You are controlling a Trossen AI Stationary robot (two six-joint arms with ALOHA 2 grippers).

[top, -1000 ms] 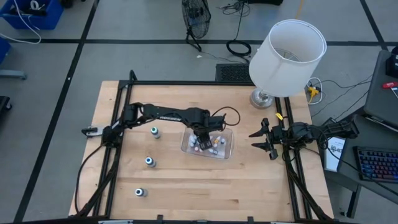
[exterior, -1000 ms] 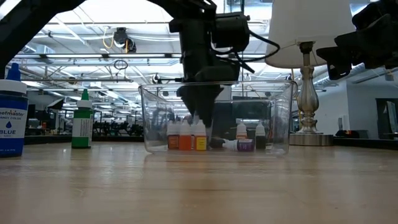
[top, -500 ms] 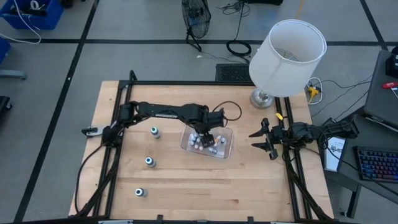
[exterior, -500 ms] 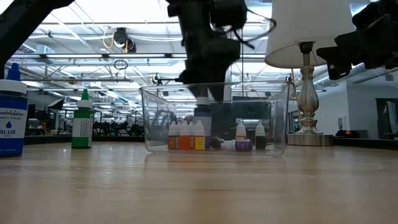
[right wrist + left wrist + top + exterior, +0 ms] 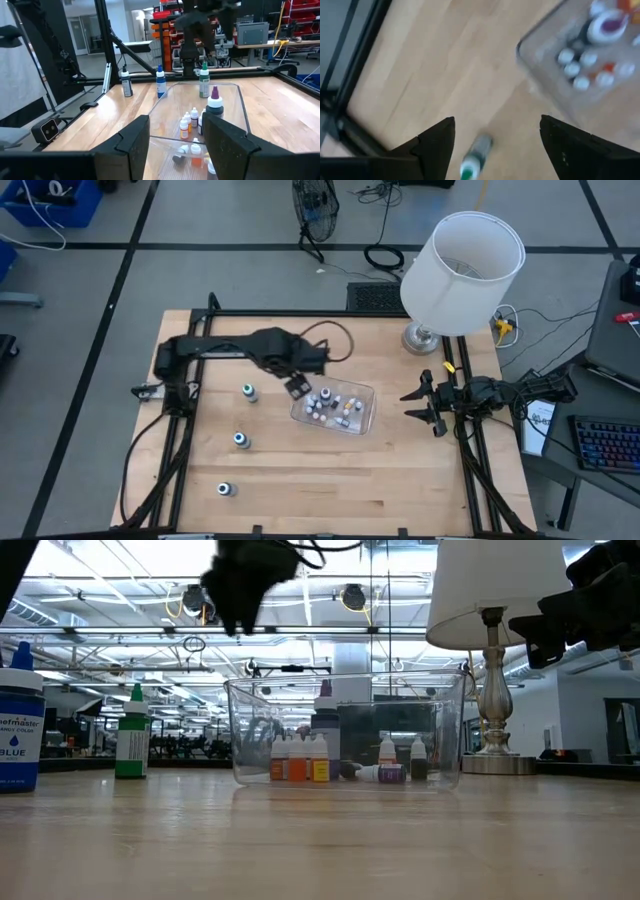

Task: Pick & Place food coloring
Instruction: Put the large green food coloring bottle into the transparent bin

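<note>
Several tiny food coloring bottles [image 5: 330, 408] stand in the clear tub [image 5: 362, 420] at mid table, with a taller purple-capped bottle [image 5: 215, 106] among them. Three more bottles stand on the wood to the tub's left: one green-capped [image 5: 248, 392], one farther toward the near edge [image 5: 240, 440] and one nearest that edge [image 5: 225, 489]. My left gripper [image 5: 297, 387] is open and empty, raised between the green-capped bottle [image 5: 474, 162] and the tub's left end [image 5: 530, 55]. My right gripper [image 5: 420, 405] is open and empty at the table's right edge.
A lamp with a white shade [image 5: 462, 270] stands on its base [image 5: 423, 338] at the far right corner. Black frame rails [image 5: 190, 410] run along the table's left and right sides. Bare wood [image 5: 340, 480] lies toward the near edge.
My left gripper has risen out of the tub and gone toward the table's left edge, and is now high above the wood beside the tub. The taller bottle it stood over stays upright in the tub.
</note>
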